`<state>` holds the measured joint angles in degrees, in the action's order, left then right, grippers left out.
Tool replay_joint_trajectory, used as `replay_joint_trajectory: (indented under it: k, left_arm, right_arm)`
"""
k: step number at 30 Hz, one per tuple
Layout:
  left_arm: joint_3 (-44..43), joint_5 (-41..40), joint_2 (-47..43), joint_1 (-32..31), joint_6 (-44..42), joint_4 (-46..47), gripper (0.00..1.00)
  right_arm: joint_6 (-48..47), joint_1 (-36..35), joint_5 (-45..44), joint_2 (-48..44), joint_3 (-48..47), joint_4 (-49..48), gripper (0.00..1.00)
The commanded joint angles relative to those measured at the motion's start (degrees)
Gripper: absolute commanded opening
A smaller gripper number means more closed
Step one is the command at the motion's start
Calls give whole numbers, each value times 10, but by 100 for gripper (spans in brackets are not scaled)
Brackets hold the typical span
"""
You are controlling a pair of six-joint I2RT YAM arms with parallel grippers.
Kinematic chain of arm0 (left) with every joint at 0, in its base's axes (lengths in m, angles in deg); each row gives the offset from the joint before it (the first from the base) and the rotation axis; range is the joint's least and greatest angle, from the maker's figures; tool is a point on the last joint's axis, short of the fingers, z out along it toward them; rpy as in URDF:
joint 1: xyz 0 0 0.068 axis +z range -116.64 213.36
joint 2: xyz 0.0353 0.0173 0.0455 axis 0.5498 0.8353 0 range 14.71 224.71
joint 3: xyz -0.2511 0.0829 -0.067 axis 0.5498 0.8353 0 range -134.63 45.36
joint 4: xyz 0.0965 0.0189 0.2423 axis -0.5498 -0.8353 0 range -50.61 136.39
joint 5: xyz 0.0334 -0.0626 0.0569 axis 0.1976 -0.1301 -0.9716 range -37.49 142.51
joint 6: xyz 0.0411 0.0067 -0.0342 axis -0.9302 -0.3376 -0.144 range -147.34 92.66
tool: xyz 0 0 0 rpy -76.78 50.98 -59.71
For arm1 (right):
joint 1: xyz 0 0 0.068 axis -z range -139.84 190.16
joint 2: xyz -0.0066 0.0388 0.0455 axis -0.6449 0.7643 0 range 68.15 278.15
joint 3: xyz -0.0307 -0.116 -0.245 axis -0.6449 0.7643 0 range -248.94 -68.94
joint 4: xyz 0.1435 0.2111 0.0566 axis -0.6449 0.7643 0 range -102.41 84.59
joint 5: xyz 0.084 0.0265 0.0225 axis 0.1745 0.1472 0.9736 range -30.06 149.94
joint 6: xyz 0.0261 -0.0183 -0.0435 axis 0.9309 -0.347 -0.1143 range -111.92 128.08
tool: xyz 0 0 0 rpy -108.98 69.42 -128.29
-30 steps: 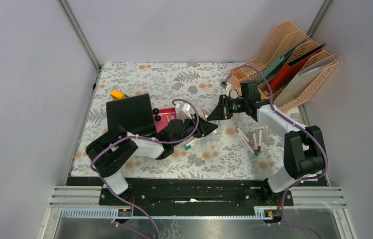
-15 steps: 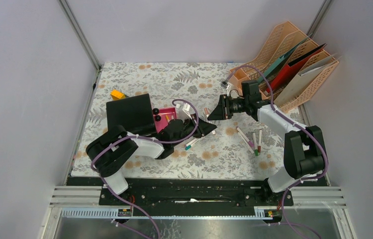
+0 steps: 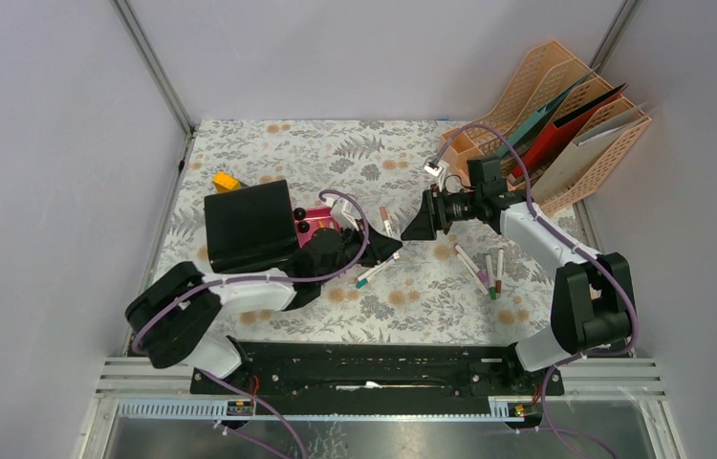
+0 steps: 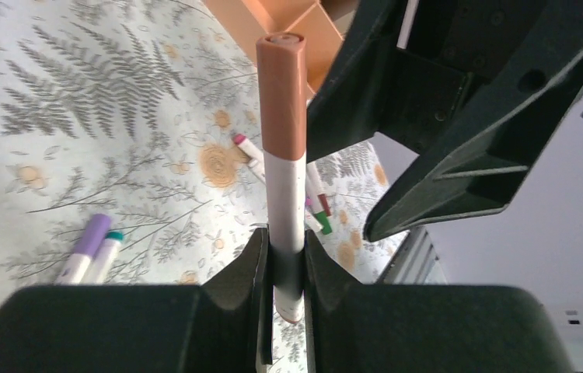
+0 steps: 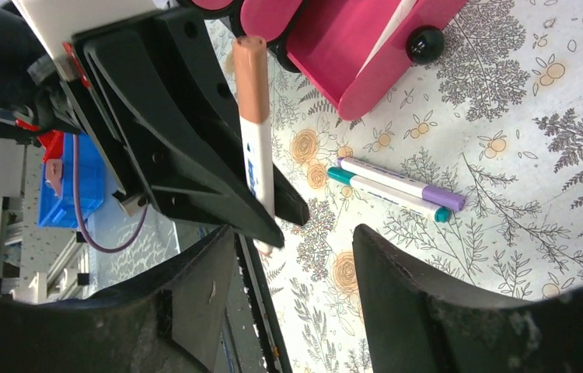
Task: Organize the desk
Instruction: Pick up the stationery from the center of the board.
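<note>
One marker (image 4: 282, 155), peach-brown cap on a white barrel, is pinched low on the barrel by the left claw (image 4: 284, 249). Jaws are pressed onto it from both sides, cap end sticking up and out past the tips. Long axis runs across the claw's own line, lifted off the tabletop (image 3: 336, 153), not lying on it. Right claw (image 5: 296, 249) faces it from the right, v. close, jaws spread wide w/ nothing between them. Can't see it touching the marker.

Tabletop (fern/flower cloth) spreads under both arms. On it:
- pink tray (image 3: 321, 229) just left of the left claw, beside a black pad (image 3: 249, 225)
- purple + teal pens (image 5: 397, 190) lying side by side just below the claw
- loose pen cluster (image 3: 488, 268) nearer the right arm
- peach file rack (image 3: 565, 124) at far right corner

Key relation: the tray lies left of and behind the held marker, so the left arm is clearly the nearer one. My guess at the next move is swinging left and tipping the marker over the tray. Risk: the grip is near one end, so the long cap end could lever or clip the right claw if that doesn't clear
</note>
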<state>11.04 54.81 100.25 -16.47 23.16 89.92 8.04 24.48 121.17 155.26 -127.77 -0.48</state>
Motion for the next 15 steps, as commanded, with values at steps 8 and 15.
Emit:
replay_joint_trajectory:
  k: [8, 15]
  left_arm:
    - [-91, -223, -127, -1, -83, -417, 0]
    - [-154, -309, -95, 0, -71, -541, 0]
  right_arm:
    - [-133, 6, 14, -39, -50, 103, 65]
    - [-135, 16, 14, -37, -50, 106, 65]
